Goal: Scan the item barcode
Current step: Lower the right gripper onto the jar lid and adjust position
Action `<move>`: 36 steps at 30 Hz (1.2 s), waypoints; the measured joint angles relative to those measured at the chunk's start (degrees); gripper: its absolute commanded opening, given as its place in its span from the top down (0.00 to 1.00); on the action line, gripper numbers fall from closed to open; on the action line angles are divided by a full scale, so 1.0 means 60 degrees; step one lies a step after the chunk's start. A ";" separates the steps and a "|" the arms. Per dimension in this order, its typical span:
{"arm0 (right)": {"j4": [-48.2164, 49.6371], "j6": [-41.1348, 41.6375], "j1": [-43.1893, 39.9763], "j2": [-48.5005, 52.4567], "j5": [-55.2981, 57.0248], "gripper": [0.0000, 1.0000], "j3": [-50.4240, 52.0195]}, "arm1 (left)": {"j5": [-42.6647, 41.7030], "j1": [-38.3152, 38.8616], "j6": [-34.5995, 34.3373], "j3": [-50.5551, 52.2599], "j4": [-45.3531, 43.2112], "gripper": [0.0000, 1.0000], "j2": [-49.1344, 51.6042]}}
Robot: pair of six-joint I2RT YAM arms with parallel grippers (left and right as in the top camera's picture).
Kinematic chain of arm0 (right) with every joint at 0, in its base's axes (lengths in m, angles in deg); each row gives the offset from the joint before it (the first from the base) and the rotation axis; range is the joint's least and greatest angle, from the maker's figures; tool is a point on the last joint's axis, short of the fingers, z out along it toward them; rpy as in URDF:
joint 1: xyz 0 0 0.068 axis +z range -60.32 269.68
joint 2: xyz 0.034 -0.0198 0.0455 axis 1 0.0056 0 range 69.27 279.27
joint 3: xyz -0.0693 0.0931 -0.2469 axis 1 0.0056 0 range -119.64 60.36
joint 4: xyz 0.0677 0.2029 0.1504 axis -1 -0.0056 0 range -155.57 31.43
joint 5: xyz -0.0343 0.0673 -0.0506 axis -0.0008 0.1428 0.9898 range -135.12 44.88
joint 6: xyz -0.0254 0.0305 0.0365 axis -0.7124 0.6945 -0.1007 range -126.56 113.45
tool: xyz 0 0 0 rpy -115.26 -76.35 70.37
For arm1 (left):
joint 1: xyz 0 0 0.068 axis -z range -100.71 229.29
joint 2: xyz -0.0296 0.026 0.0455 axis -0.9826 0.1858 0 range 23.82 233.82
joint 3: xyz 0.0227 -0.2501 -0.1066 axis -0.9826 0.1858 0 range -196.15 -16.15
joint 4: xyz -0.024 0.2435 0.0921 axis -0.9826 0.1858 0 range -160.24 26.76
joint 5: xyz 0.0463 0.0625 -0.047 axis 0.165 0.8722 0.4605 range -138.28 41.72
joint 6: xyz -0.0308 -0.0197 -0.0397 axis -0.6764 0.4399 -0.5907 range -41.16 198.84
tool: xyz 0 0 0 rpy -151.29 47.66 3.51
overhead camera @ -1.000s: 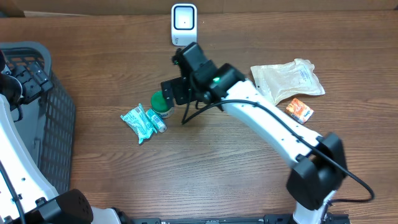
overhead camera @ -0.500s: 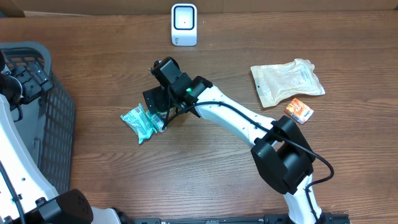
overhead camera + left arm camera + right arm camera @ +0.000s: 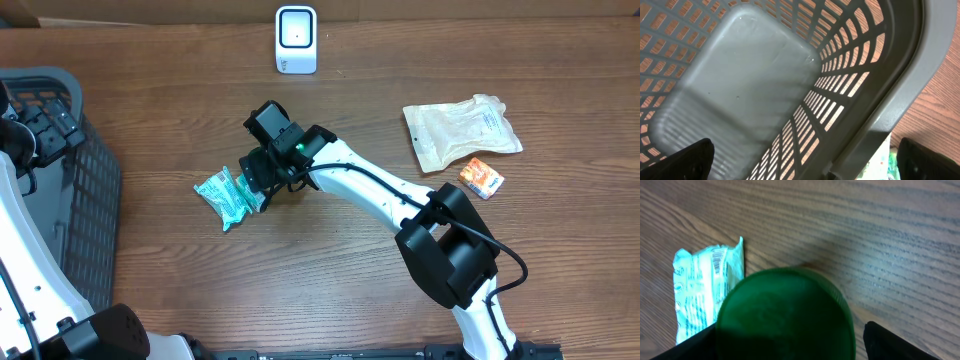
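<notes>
Well, the right gripper [image 3: 790, 347] hangs straight over the bottle [image 3: 785, 312], whose green cap fills the lower middle of the right wrist view; its two fingers [image 3: 900, 342] stand apart, one on each side of the cap. One finger is right at the cap's edge and the other has a sliver of table showing between it and the cap, so the jaws are spread around the cap and not clamped on it.

The bottle stands upright on the table [image 3: 330, 280], left of centre and just beside the teal packets [image 3: 225, 195] (a barcode shows on one of them in the wrist view); from overhead the bottle is almost wholly hidden under the gripper.

The white scanner [image 3: 296, 40] stands at the far edge of the table, well apart from the bottle; a pale pouch [image 3: 462, 130] lies to the right, with a small orange sachet [image 3: 482, 178] just beside its near corner.

The left gripper [image 3: 805, 167] hangs over the grey basket [image 3: 90, 190] at the table's left side; its fingers are spread wide, holding nothing, with only the basket's slotted wall and rim below them.
</notes>
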 measured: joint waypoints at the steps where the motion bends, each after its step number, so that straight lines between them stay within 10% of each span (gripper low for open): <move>1: -0.0033 0.0018 0.0007 0.0000 -0.0004 0.17 0.0000 | 0.0000 0.0000 0.0000 -0.0004 0.0004 0.01 0.0000; 22: -0.2415 -0.3180 -0.0022 -0.0222 0.0102 0.17 -0.0044 | -0.0004 0.0000 0.0000 -0.0004 0.0004 0.00 0.0000; 36: -0.0495 -0.1778 -0.0109 -0.0535 -0.0237 0.00 -0.0102 | -0.0004 0.0000 0.0000 -0.0004 0.0004 0.00 0.0000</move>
